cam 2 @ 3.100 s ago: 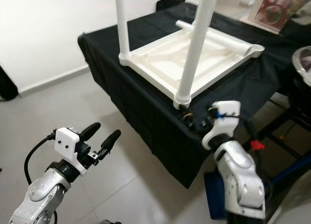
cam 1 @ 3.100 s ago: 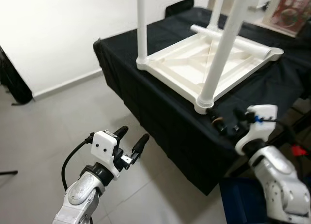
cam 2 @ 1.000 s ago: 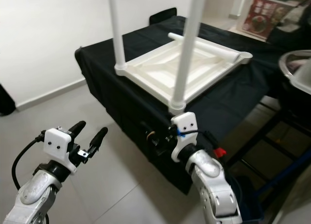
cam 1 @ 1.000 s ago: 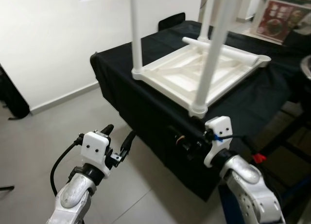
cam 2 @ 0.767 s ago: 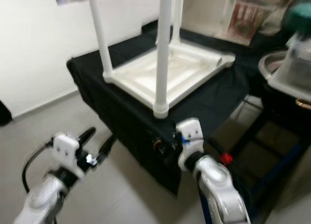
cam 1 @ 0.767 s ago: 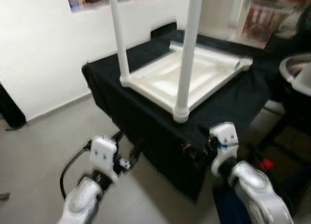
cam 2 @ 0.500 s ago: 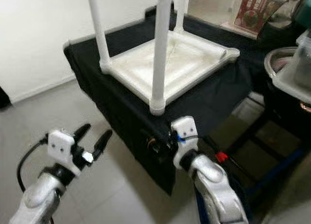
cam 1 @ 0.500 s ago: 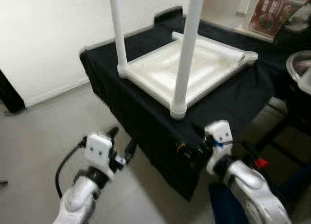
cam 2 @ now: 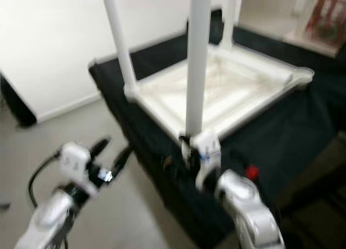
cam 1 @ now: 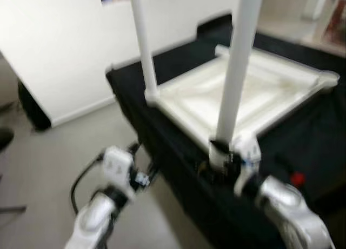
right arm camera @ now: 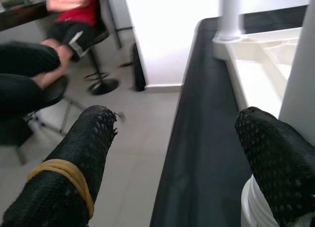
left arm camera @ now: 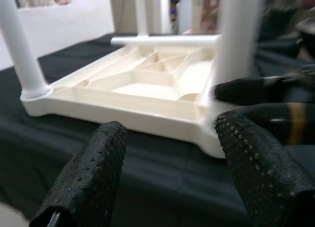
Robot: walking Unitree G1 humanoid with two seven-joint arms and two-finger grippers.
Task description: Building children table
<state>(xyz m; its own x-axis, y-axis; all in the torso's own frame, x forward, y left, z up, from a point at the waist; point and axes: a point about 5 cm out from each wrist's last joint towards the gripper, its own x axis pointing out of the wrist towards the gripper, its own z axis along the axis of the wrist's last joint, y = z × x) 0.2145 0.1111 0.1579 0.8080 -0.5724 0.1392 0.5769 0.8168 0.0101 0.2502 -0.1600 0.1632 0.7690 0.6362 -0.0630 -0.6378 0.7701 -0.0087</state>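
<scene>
On the left, the left gripper point(cam 1: 141, 176) hangs over the grey tiled floor point(cam 1: 48, 168), just short of the near-left side of the black-draped work table point(cam 1: 162, 146). Its two black fingers point(left arm camera: 88, 180) stand well apart with nothing between them, and its wrist view looks across the cloth at the task's piece.

That piece, the white plastic children's table point(cam 1: 238, 100), lies upside down on the black cloth, ribbed underside up. Three legs stand upright in its corner sockets: the left leg point(cam 1: 143, 49), the near leg point(cam 1: 235, 71) at the corner closest to the robot, and a far leg point(cam 2: 231, 19). A loose white tube point(left arm camera: 165, 40) lies along the far rim, seemingly the leg not yet fitted.

To the right, the right gripper point(cam 1: 219, 160) sits at the foot of the near leg, fingers spread, one rubber-banded finger point(right arm camera: 59, 187) out over the floor side and the other beside the leg's socket; it is not clamped on anything.

The table looks like hollow moulded plastic: light, stiff, smooth and likely slippery against rubber pads, prone to sliding on the cloth when pushed. A leg is best taken low, near its socket, where it flexes least; the top is best steadied by its thick rim or a corner, not the thin ribs.

A seated person in a red top point(right arm camera: 78, 3) is beyond, near a swivel stool point(right arm camera: 101, 81).
</scene>
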